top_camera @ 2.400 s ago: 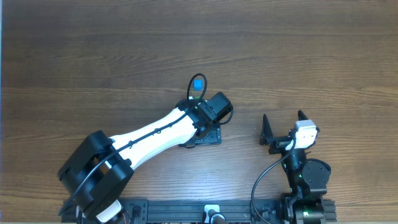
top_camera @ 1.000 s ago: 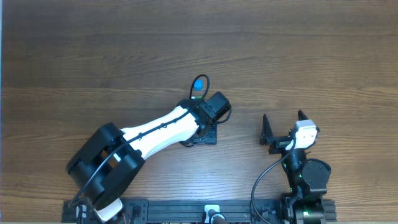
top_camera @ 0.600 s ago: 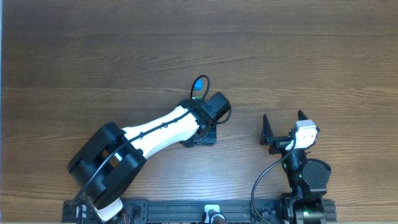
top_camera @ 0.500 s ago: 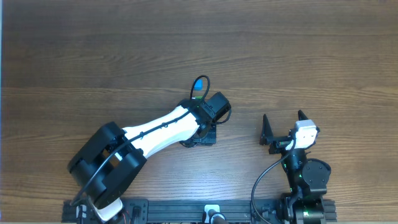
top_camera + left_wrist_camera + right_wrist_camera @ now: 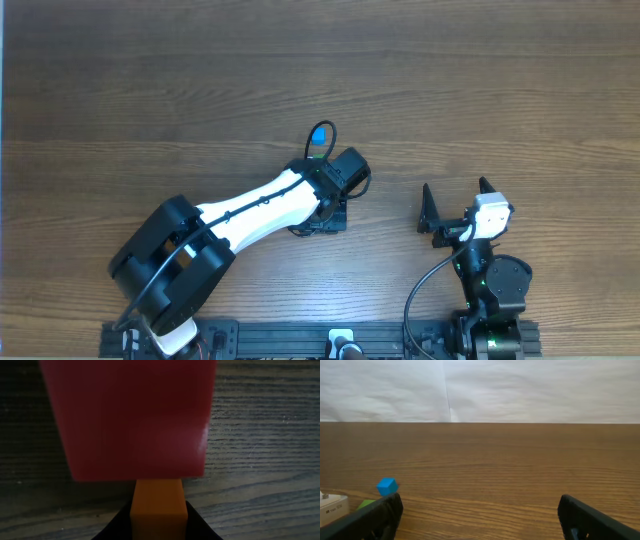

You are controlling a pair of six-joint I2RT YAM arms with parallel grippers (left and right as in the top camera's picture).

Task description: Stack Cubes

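Observation:
In the left wrist view my left gripper (image 5: 158, 512) is shut on an orange cube (image 5: 158, 502), low over the wood. A red cube (image 5: 127, 417) looms large right behind the orange one, and their edges meet in the picture. From above, the left arm reaches to the table's middle, its gripper (image 5: 326, 214) under the wrist. A blue cube (image 5: 319, 135) lies just beyond it, also seen as the blue cube (image 5: 387, 486) with a green cube (image 5: 366, 504) beside it. My right gripper (image 5: 455, 207) rests open near its base, holding nothing.
The wooden table (image 5: 480, 90) stretches bare to the far side and to both flanks. A white wall (image 5: 520, 390) stands behind the table's far edge. The left arm's cable loops around the blue cube.
Since the oldest frame the left arm's elbow has swung a little rightward and the blue cube looks slightly turned. Over the last second nothing has moved.

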